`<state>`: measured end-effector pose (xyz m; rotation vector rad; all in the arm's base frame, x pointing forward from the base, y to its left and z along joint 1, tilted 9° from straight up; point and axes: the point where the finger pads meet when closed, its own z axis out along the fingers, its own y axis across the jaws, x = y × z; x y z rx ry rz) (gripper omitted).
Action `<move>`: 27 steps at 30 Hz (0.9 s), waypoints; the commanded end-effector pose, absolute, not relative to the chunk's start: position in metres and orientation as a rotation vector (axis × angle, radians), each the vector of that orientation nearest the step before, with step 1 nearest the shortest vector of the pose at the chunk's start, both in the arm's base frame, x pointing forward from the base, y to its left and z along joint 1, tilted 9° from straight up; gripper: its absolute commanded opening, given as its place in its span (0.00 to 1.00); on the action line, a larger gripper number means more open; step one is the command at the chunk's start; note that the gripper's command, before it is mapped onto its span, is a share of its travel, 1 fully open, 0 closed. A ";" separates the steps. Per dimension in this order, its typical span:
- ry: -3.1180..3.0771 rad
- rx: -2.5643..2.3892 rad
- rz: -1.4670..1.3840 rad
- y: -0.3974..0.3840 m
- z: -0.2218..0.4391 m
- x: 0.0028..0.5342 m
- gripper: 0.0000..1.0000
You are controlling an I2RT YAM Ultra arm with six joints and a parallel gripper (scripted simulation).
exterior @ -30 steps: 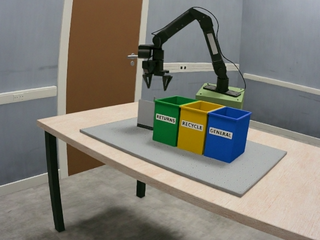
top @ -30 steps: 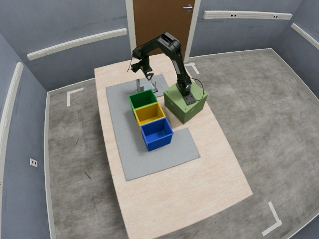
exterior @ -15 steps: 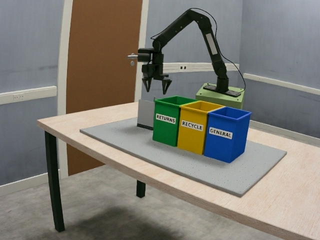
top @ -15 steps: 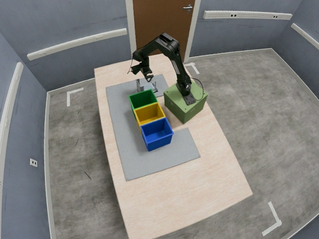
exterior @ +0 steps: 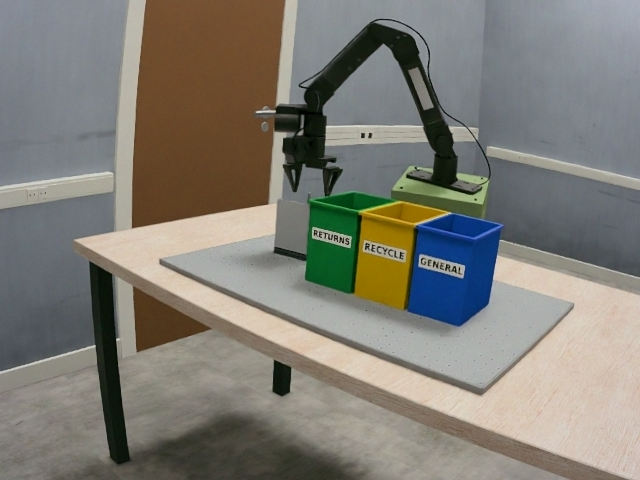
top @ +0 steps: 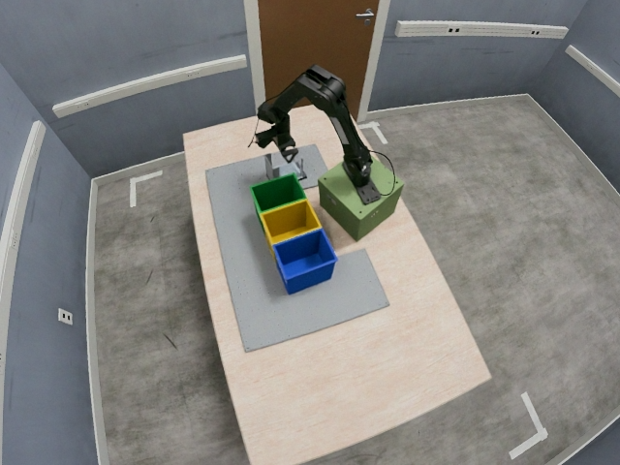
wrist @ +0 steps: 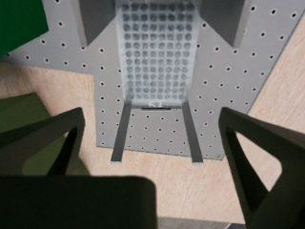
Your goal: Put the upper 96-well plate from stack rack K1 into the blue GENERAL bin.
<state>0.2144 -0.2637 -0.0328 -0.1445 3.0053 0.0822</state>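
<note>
The grey stack rack K1 (exterior: 292, 228) stands on the perforated mat behind the green bin; it also shows in the top view (top: 284, 168). In the wrist view the clear 96-well plate (wrist: 157, 52) lies between the rack's two side walls, with the K1 label at its near end. Only the top plate shows; the lower one is hidden under it. My gripper (exterior: 311, 179) hangs open and empty above the rack, fingers pointing down, also seen in the wrist view (wrist: 152, 143). The blue GENERAL bin (exterior: 454, 268) (top: 305, 260) stands upright at the near end of the bin row.
The green RETURNS bin (exterior: 338, 240) stands right next to the rack, and the yellow RECYCLE bin (exterior: 395, 253) stands between it and the blue one; both are upright. The arm's green base block (top: 360, 198) sits to the right of the bins.
</note>
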 end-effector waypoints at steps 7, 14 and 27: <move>2.994 -0.137 0.061 -0.266 -0.049 0.221 1.00; 2.996 -0.132 0.066 -0.265 -0.058 0.220 1.00; 3.000 -0.140 0.075 -0.261 -0.079 0.223 1.00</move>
